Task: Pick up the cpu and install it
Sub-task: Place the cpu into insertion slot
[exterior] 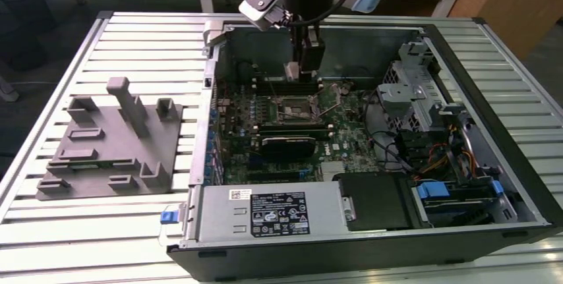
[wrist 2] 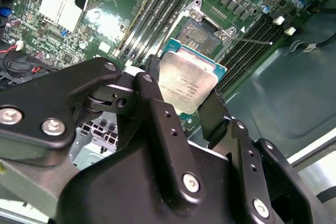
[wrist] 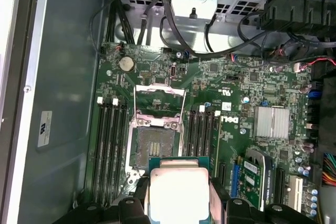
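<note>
Exterior view: a robot arm reaches down from the top of the picture into an open computer case (exterior: 528,185) that lies on its side on a slatted metal counter (exterior: 132,33). The gripper (exterior: 299,72) hangs above the green motherboard (exterior: 343,142), over the far part of the board. The cpu (exterior: 291,71) shows as a small pale piece at its tip, clear of the board. The socket (exterior: 295,106) lies just nearer the camera than the gripper. A grey moulded fixture (exterior: 110,145) sits on the counter, right beside the case, towards the exterior view's left. A grey power supply (exterior: 264,211) fills the near corner of the case.

Second wrist view: the 2 black fingers (wrist 2: 214,113) are closed on opposite edges of the cpu (wrist 2: 189,83). Its silvery top faces the camera and its pale green rim shows along the far edges. The chip is tilted and held in the air. Beyond it the socket (wrist 2: 202,34) stands uncovered, with nothing in it.

First wrist view: the cpu (wrist: 177,192) sits between the dark fingers (wrist: 216,195), just beside the socket (wrist: 155,142) and not over it. The socket's metal frame (wrist: 159,106) is swung up. Memory slots (wrist: 110,150) run along both sides of the socket. A ribbed silver heat sink (wrist: 271,121) lies farther across the board.
</note>
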Motion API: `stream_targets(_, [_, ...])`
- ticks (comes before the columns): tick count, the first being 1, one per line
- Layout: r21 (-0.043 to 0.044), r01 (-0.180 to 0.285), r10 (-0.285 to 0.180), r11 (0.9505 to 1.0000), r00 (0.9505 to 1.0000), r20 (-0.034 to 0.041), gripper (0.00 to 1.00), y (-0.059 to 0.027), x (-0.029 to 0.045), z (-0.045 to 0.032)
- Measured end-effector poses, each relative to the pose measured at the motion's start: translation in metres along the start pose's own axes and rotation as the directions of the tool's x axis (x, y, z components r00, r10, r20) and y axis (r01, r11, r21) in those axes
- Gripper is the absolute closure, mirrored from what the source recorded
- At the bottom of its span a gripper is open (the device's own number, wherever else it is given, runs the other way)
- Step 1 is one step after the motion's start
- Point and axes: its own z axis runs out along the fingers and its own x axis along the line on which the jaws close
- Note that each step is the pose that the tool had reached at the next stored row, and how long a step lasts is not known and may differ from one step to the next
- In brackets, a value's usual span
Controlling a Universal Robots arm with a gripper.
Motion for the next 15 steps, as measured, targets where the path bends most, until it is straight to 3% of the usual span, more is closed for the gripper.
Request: stream_targets(15, [-0.0004,0.0,0.0,1.0,1.0,0.0001,0.46,-0.0002,0.0001,0.004])
